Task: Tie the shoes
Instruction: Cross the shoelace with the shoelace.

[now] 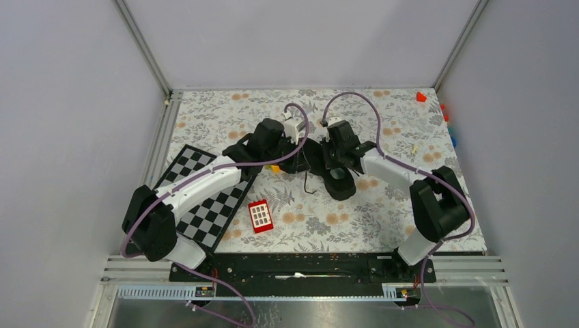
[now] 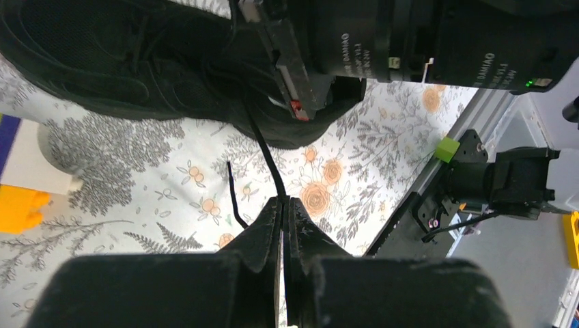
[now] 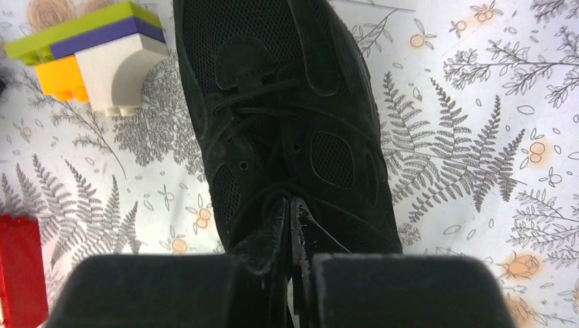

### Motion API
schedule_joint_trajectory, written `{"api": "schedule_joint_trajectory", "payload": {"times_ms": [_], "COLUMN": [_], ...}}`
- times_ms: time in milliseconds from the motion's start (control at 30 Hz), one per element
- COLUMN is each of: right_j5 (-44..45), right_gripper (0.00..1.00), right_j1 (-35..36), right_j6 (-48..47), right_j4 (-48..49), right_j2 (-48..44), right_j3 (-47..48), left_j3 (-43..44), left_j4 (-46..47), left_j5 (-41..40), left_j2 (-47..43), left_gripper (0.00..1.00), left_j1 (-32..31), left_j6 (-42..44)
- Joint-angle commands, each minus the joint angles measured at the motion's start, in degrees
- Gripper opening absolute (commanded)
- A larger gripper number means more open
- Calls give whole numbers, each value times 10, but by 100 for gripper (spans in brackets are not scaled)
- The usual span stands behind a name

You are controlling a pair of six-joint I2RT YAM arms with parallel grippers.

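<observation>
Left end effector [image 2: 283, 205]: jaws together, clamped on a lace [image 2: 263, 147]. The lace runs taut toward 12 o'clock, back to the shoe [image 2: 136, 68], likely to tension that strand.
Shoe lies mid-worktop [image 1: 382, 212], between the arms.
Right end effector [image 3: 293, 205]: jaws together over the tongue, apparently pinching lace too, countering the pull.

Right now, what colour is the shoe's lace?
Black lace, matching the shoe; left wrist view shows it best.
</observation>
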Motion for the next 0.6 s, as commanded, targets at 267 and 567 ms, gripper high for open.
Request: {"api": "schedule_joint_trajectory", "payload": {"times_ms": [267,567], "right_j5": [37,2], "right_gripper": [0,0], "right_j1": [6,1], "right_j6": [139,235], "right_j4": [331,581], "right_j2": [-49,-50], "right_j3": [-145,-236], "left_j3": [-61,-99], "left_j4": [28,32], "left_j5": [15,11], "left_j2": [-51,-92], "left_gripper": [0,0], "left_j1": [-59,-67], "left_j6": [-38,-48]}}
